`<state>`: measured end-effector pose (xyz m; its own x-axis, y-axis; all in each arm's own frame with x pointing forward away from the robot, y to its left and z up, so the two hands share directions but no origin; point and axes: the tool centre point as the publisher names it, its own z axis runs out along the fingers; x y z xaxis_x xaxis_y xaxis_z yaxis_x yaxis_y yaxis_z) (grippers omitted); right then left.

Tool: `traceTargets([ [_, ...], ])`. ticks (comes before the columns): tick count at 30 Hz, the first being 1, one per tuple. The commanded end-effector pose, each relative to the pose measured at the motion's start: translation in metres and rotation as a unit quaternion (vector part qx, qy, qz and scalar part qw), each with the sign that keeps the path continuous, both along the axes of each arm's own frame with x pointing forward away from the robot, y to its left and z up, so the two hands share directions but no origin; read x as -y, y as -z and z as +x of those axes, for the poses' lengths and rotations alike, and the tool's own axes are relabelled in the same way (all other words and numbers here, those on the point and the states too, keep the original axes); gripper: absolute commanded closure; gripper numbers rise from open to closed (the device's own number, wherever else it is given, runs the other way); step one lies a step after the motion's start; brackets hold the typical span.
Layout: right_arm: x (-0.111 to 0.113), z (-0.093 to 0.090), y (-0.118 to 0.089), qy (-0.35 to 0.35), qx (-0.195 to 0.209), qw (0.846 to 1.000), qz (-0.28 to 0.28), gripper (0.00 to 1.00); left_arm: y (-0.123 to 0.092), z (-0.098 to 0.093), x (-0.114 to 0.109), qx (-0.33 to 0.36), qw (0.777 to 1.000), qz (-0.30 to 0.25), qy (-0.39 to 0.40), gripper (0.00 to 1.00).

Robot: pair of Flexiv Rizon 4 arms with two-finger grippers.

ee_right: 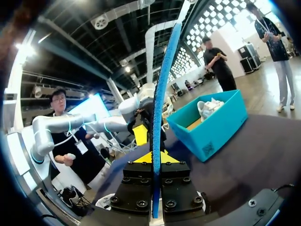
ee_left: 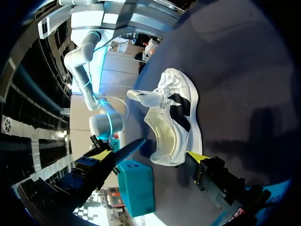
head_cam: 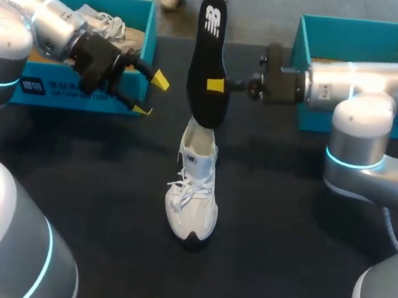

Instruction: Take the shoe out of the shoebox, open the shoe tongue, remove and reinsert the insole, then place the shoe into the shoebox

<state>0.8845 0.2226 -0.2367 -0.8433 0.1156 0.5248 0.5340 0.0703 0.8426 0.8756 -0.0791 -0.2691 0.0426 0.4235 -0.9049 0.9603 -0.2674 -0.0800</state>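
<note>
Two shoeboxes (head_cam: 82,98) (head_cam: 362,39), two shoes (head_cam: 194,191) (head_cam: 113,28), one insole (head_cam: 208,56)

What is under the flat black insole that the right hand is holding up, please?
The white lace-up sneaker stands on the dark table right below the flat black insole. The insole's lower end covers the sneaker's heel in the head view.

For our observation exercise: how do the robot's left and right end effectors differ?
The left end effector is open and empty; the right end effector is shut on the black insole. The left stands aside; the right holds it upright over the white shoe. Both have yellow tips.
</note>
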Motion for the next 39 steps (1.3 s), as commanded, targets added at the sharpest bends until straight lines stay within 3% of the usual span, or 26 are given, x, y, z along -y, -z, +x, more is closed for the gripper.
traceTargets([
  [1, -0.015, 0.005, 0.009, -0.009, -0.004, 1.0, 0.0, 1.0, 0.003, -0.002, -0.002, -0.002, 1.0, -0.003, -0.004, 0.0],
  [15, -0.022, 0.004, 0.028, -0.012, 0.007, 1.0, -0.002, 1.0, 0.009, 0.001, -0.007, 0.0, 1.0, -0.008, -0.028, 0.0],
  [25, -0.021, 0.0, 0.037, -0.013, 0.032, 0.999, -0.017, 1.0, 0.011, 0.001, -0.003, 0.008, 0.999, -0.02, -0.043, 0.0],
  [39, -0.013, -0.004, 0.051, -0.009, 0.032, 0.999, -0.027, 1.0, 0.013, 0.005, 0.007, 0.002, 0.999, -0.027, -0.037, 0.0],
])
